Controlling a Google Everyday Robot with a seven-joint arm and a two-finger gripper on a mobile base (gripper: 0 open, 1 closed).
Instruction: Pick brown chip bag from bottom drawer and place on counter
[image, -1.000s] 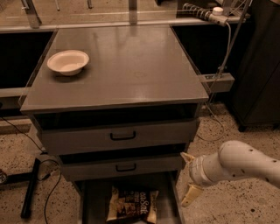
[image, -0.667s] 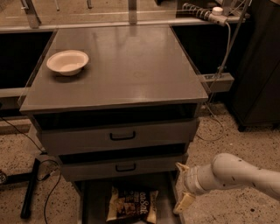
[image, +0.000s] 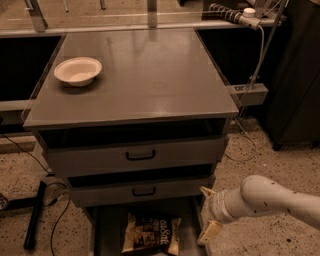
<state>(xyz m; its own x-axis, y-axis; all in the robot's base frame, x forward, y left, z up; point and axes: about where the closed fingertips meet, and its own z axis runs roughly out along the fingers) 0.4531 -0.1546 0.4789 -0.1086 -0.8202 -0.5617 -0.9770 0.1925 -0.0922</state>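
Note:
The brown chip bag lies flat on the floor of the open bottom drawer, at the lower middle of the camera view. My gripper hangs at the end of the white arm, just right of the bag and over the drawer's right side. Its two tan fingers stand spread apart, one high and one low, and hold nothing. The counter is the wide grey top of the cabinet above.
A white bowl sits on the counter's left rear. Two upper drawers with black handles stand slightly pulled out above the bottom drawer. Cables and a black bar lie on the speckled floor at the left.
My arm has moved left and down toward the bottom drawer, bringing the gripper close beside the chip bag. The bag and bowl have not moved.

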